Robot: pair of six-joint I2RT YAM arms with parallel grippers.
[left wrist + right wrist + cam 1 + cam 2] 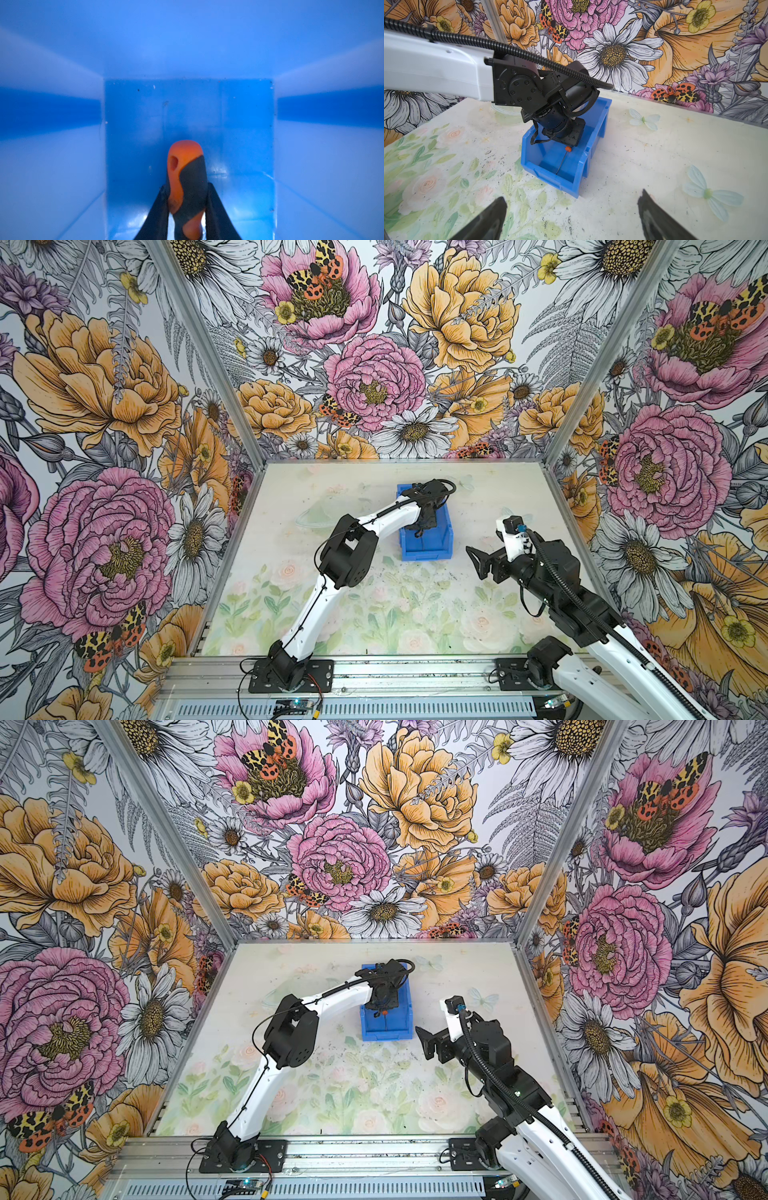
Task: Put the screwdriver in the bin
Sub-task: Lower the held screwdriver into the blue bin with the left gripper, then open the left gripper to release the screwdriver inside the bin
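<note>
- Left end effector point(187, 186) sat down inside the bin point(187, 99), pinching the screwdriver point(187, 164) by its orange-and-black handle.
- Screwdriver was within the bin walls, thin shaft angled down toward the bin's low front lip; tip contact with the bin floor unclear.
- Right end effector point(573, 195) hovered over the desk point(675, 155) near the bin's front, fingers spread wide.

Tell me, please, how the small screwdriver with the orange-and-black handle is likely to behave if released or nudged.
Likely stiff: the thin metal shaft of the orange-and-black-handled screwdriver looks straight. Its rounded handle could roll on the smooth floor of the blue plastic bin, though the walls would contain it. The left gripper, shut on the matte handle, probably holds without slipping.
</note>
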